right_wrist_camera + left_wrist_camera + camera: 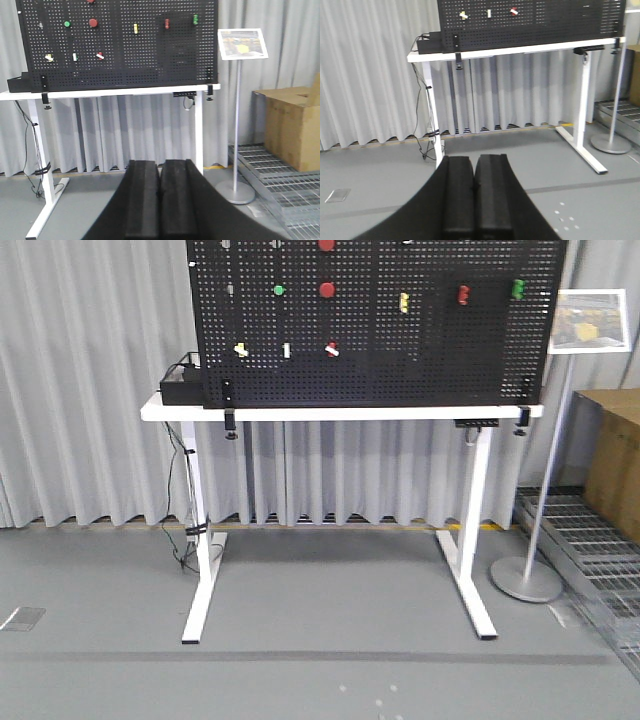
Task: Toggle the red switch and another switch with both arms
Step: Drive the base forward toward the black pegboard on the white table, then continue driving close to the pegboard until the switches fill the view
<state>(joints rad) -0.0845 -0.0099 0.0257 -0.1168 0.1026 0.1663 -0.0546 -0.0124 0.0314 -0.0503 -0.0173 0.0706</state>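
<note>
The red switch (331, 350), a small red lever with a white tip, sits low on the black pegboard (430, 360); it also shows in the left wrist view (514, 10) and the right wrist view (100, 55). The other switch (240, 350), a pale yellow-cream lever, is to its left in the same row (463, 15) (49, 57). My left gripper (474, 161) is shut and empty, low and well back from the board. My right gripper (160, 164) is likewise shut, empty and far from the board. Neither gripper shows in the front view.
A white toggle (287, 350) sits between the two switches. Round red (327, 288) and green (279, 289) buttons are higher up. The board stands on a white table (350, 413) with a black box (178, 390). A sign stand (545, 490), cardboard box (615, 460) and floor grate (275, 165) are at the right.
</note>
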